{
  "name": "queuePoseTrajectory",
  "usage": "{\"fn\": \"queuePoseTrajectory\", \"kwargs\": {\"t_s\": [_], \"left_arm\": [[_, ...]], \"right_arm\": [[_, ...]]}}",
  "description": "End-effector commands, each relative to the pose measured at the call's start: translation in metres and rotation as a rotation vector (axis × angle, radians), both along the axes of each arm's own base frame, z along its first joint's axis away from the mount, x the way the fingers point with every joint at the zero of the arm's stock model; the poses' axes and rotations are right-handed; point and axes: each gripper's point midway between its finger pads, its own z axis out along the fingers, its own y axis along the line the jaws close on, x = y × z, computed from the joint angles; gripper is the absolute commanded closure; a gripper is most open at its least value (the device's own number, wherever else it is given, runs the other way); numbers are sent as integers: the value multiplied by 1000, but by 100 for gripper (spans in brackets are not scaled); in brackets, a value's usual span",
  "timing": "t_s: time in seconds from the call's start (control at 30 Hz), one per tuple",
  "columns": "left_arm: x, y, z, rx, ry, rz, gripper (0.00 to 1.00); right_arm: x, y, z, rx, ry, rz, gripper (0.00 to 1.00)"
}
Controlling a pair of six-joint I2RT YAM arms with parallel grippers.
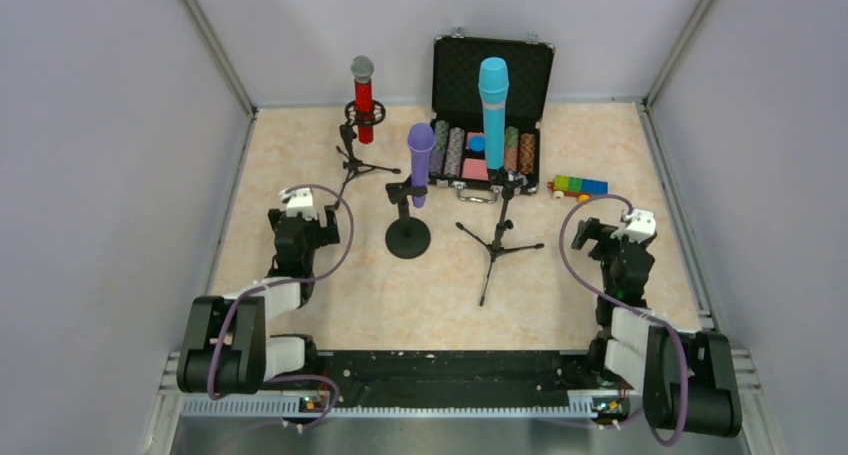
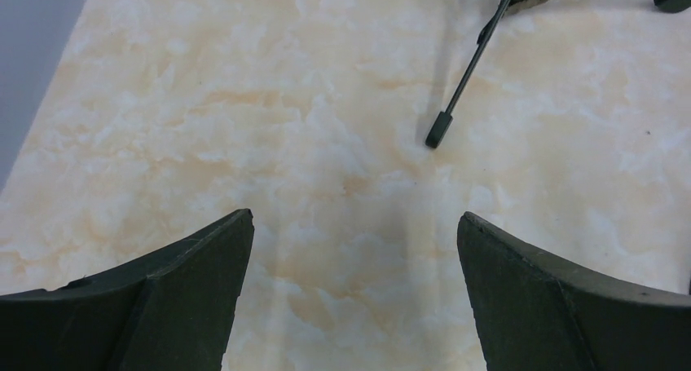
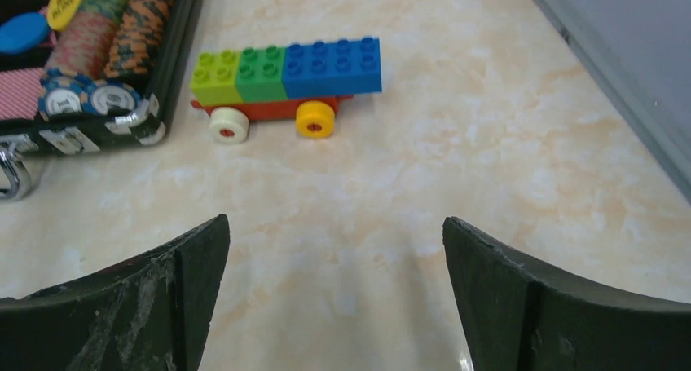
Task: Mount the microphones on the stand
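Bottom of frame: left gripper (image 2: 354,221) and right gripper (image 3: 336,223), jaws spread wide, nothing held. Mid-frame: purple microphone (image 1: 420,160), turquoise microphone (image 1: 493,105). Upper centre: red microphone (image 1: 363,97). All sit upright in stands (image 1: 408,237). Looks finished. Any retreat should avoid the tripod leg (image 2: 473,71).

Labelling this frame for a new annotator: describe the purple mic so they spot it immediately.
Find the open black case at the back of the table. Just in front of its left corner stands the purple microphone, upright. Unlike the red microphone and the turquoise microphone on tripods, its stand has a round flat base.
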Motion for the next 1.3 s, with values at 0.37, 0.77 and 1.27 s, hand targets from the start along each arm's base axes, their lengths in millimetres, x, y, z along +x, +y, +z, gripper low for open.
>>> {"fn": "queuePoseTrajectory", "kwargs": {"t_s": [0.37, 0.77, 1.27], "left_arm": [[34, 2, 51, 60, -161, -24, 1], [14, 2, 53, 158, -219, -66, 1], [27, -15, 51, 50, -366, -106, 1]], "right_arm": [[40, 14, 45, -40, -253, 113, 1], [46, 18, 42, -46, -239, 142, 1], [48, 21, 42, -51, -231, 159, 1]]}}
